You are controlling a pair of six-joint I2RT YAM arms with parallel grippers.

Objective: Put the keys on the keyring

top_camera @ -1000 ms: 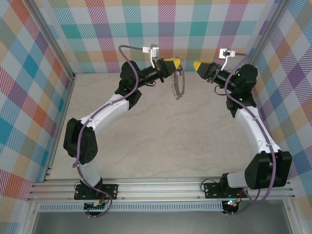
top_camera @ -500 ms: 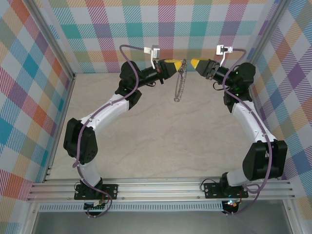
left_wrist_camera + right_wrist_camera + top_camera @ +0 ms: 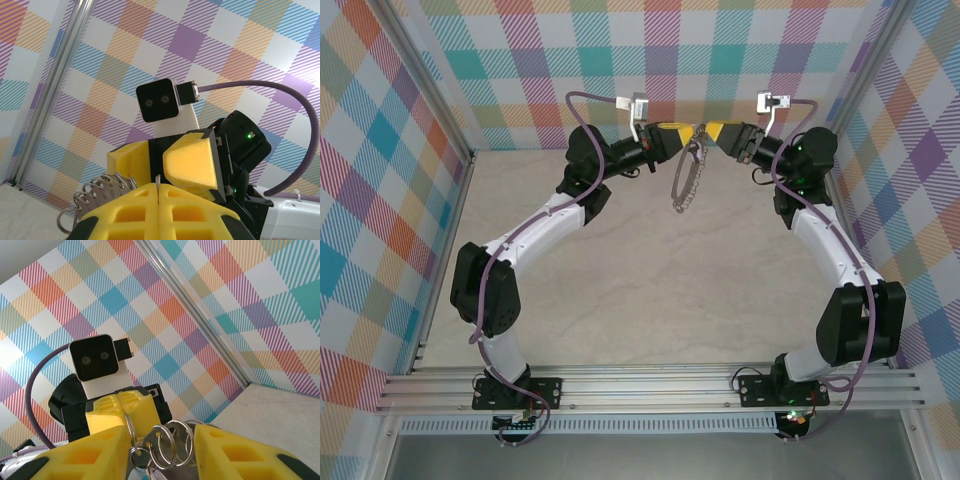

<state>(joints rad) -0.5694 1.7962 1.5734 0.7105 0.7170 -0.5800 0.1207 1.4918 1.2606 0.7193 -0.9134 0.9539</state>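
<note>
In the top view the keyring [image 3: 685, 182], a thin grey scalloped oval, hangs above the table's far middle. My left gripper [image 3: 684, 133] is shut on its top edge. The left wrist view shows the yellow pads [image 3: 130, 210] pinching the thin wire, with the keyring's loops [image 3: 100, 192] bunched to the left. My right gripper [image 3: 708, 132] faces it tip to tip. Seen from the right wrist, the right gripper [image 3: 160, 434] stands open, with split rings [image 3: 172, 442] and flat grey keys [image 3: 145, 444] in the gap. The left gripper [image 3: 120, 399] sits just behind them.
Checkered walls close in the back and both sides. An aluminium corner post [image 3: 200, 315] stands near the right gripper. The marbled tabletop [image 3: 650, 290] lies well below both grippers. A metal rail [image 3: 650, 385] carries the arm bases at the near edge.
The right gripper has moved left until its fingertips meet the left gripper's. The keyring has swung from edge-on to a wider hanging oval. The left gripper has stayed shut on it.
</note>
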